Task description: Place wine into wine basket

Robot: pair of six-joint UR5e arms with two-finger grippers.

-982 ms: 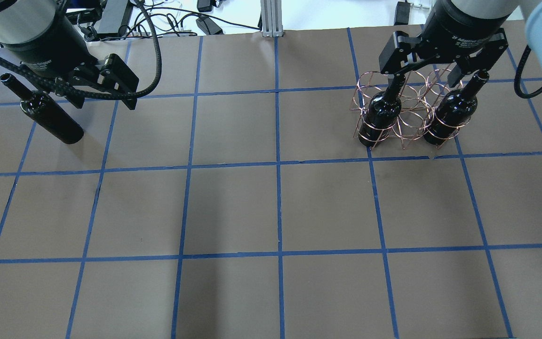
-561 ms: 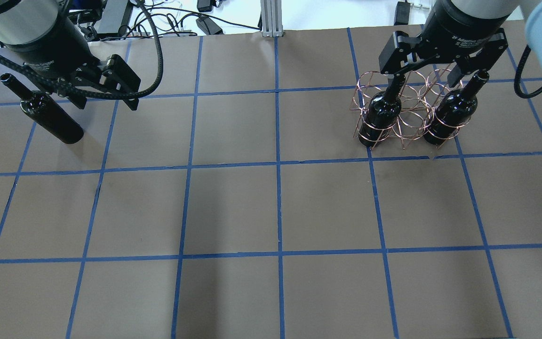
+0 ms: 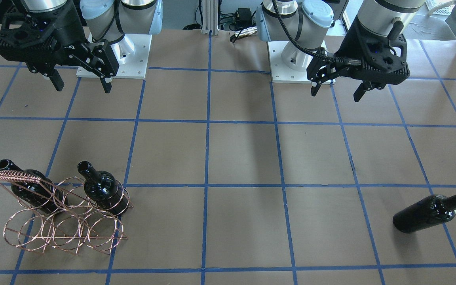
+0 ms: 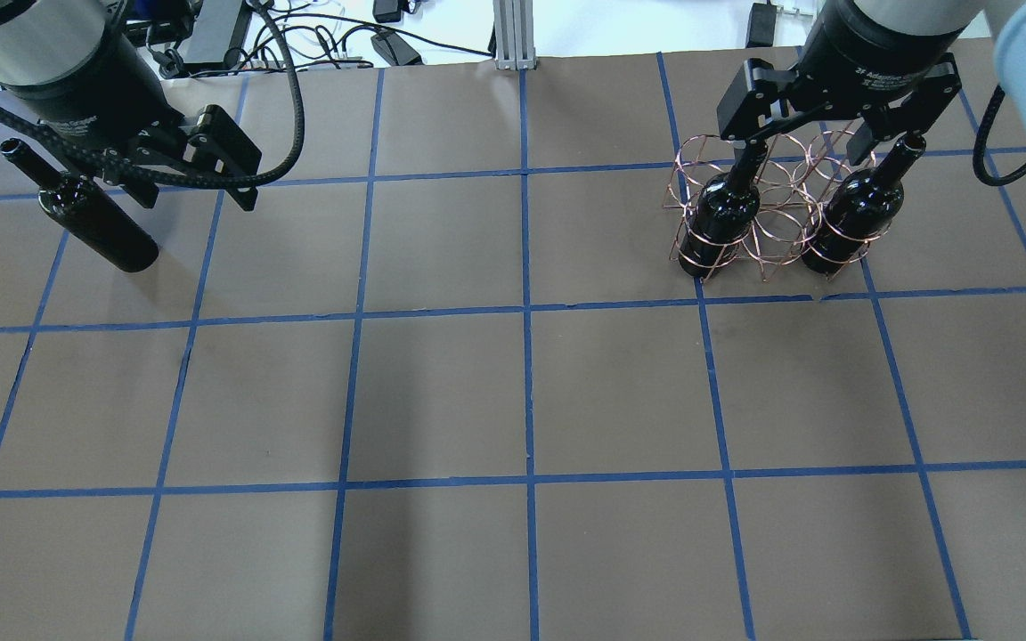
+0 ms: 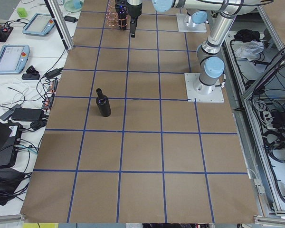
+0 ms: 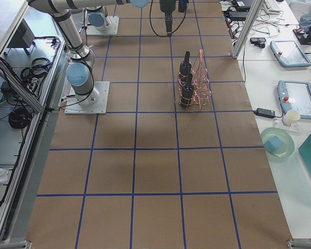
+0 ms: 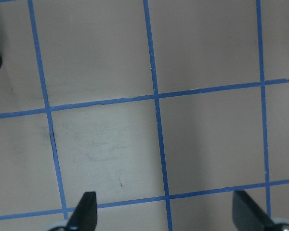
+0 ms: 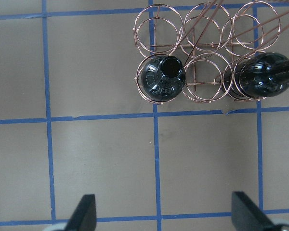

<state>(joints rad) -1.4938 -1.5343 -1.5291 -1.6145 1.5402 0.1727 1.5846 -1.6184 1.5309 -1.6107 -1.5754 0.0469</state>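
left gripper [image 3: 335, 94] is spread wide with nothing between the fingers, hanging up over the table [image 4: 513, 392]. its wrist view only shows brown paper and the blue tape grid [image 7: 156, 96] between the two fingertips [image 7: 85, 211]. right gripper [image 3: 82, 86] is open just as wide and holds nothing either. it's up in the air, with the basket [image 8: 202, 48] ahead of it in its wrist view, and it isn't touching the basket.

the basket sits at the robot's right end of the table. two bottles [image 4: 722, 214] stand in the end rings of the row on the robot's side. the wine [image 4: 96, 212] that isn't in the basket stands upright on the table at the robot's left end, well apart from the basket. the left gripper isn't touching it.

vs a second ago it's pretty much the same. the left gripper jiggled a hair sideways and back. the right gripper, basket and all the bottles haven't moved.

writing: white print on the right gripper's body starts "2f adaptive", and the rest is too small to read.
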